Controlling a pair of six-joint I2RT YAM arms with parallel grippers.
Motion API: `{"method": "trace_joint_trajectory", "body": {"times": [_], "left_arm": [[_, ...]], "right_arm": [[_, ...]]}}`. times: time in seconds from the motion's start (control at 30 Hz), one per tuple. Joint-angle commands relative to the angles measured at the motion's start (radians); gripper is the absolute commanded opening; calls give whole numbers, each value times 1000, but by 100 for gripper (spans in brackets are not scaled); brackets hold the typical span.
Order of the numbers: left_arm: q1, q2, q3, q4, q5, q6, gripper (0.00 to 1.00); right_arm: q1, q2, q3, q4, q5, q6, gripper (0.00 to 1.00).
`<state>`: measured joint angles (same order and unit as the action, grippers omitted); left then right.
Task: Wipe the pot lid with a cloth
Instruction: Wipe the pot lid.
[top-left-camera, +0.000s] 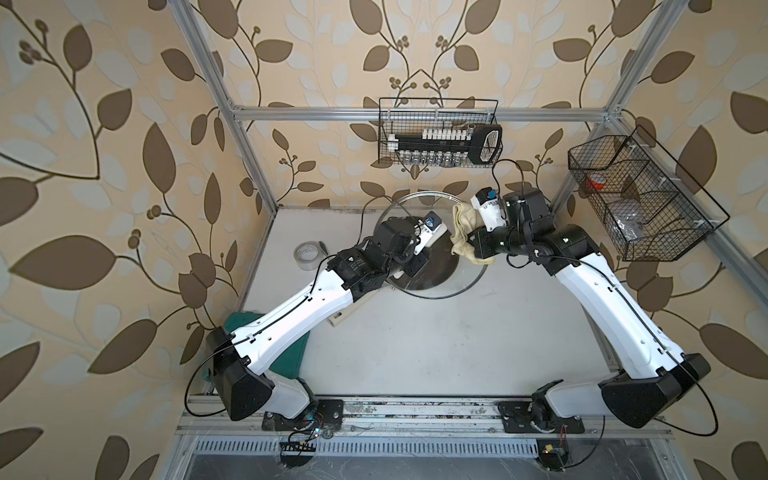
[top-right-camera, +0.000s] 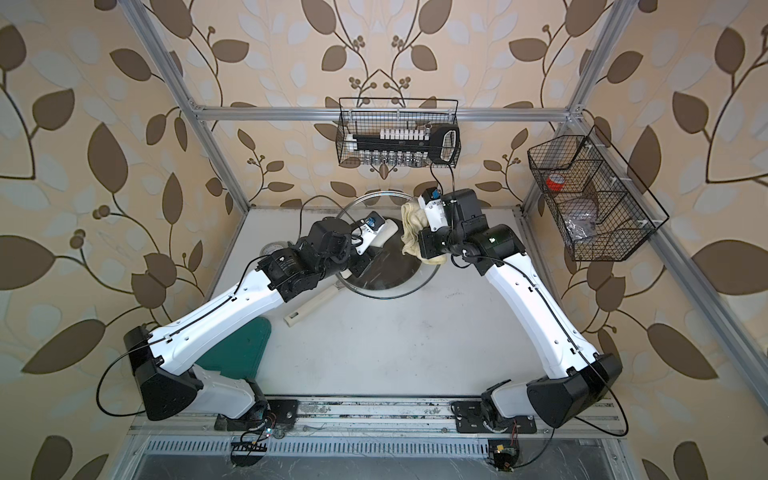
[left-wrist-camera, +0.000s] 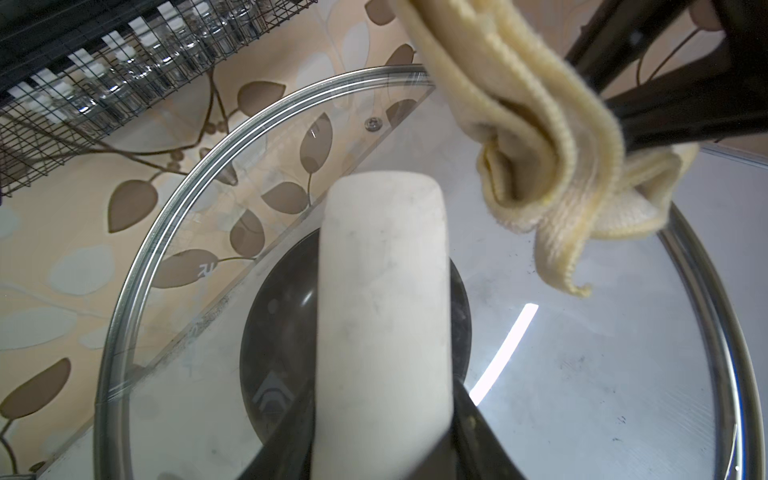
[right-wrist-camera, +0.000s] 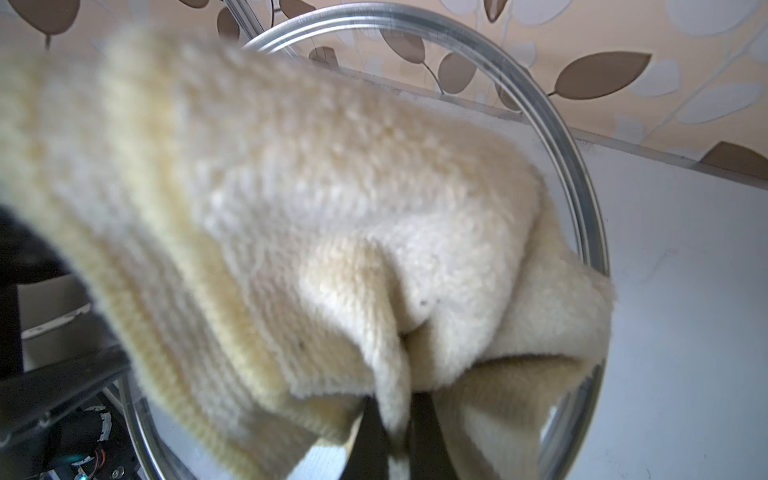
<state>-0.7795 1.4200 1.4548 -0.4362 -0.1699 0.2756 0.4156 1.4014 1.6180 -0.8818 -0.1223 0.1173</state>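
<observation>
Left arm (top-left-camera: 291, 322) and right arm (top-left-camera: 598, 316) show white moulded link shells; black joint housings; black angular shoulder covers (top-left-camera: 245, 386); thin black cable (top-left-camera: 631, 309) clipped along each shell; blue part on each wrist camera (top-left-camera: 434, 217); left gripper (left-wrist-camera: 382, 399) fingers black.

From my station I see walls (top-left-camera: 124, 124) on the left, far and right sides, all papered in warm beige with brown and pale leaves on thin stems. A frame (top-left-camera: 311, 112) of silver aluminium bars stands against them, with one bar crossing the far wall and posts rising at the far corners. A black wire basket (top-left-camera: 415, 120) hangs from that far bar. A second, compartmented basket (top-left-camera: 665, 243) hangs on the right. The table top (top-left-camera: 436, 340) is flat, pale grey and scuffed. Along its near edge runs a metal rail (top-left-camera: 415, 405), then a slotted grille (top-left-camera: 415, 448). The light looks soft and even.
</observation>
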Motion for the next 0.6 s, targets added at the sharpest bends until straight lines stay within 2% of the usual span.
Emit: {"method": "trace_joint_trajectory", "body": {"times": [0.0,0.17,0.37,0.57], "left_arm": [[-3,-87,80,316,-93,-43,0],[-4,-68,96,324,-100,-109,0],[-4,-39,138,293,-144,-196,0],[-4,-29,138,312,-146,-220,0]], "right_arm": [[16,-8,7,-64,-7,-30,0],[66,-20,-17,-84,-45,-46,0],[177,2,-8,-76,-53,-23,0],[262,53,25,-57,-68,7,0]]}}
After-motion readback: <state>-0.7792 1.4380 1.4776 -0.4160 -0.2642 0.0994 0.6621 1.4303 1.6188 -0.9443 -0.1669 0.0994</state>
